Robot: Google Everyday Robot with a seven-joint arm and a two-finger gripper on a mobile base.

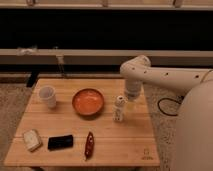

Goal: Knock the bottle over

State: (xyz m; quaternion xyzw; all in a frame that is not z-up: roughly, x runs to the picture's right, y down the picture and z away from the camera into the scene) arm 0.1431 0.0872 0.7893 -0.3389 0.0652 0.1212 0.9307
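Observation:
The bottle (119,108) is small, slim and white with a white cap and dark marks on its label. It stands upright on the wooden table (120,145), right of the orange bowl. My gripper (131,98) hangs from the white arm (165,77) just right of and behind the bottle's top, close to it. I cannot tell whether it touches the bottle.
An orange bowl (88,101) sits mid-table. A white paper cup (47,96) stands at the left. A pale sponge-like block (32,139), a black flat object (60,142) and a red chili-shaped item (89,144) lie along the front. The table's right edge is near the bottle.

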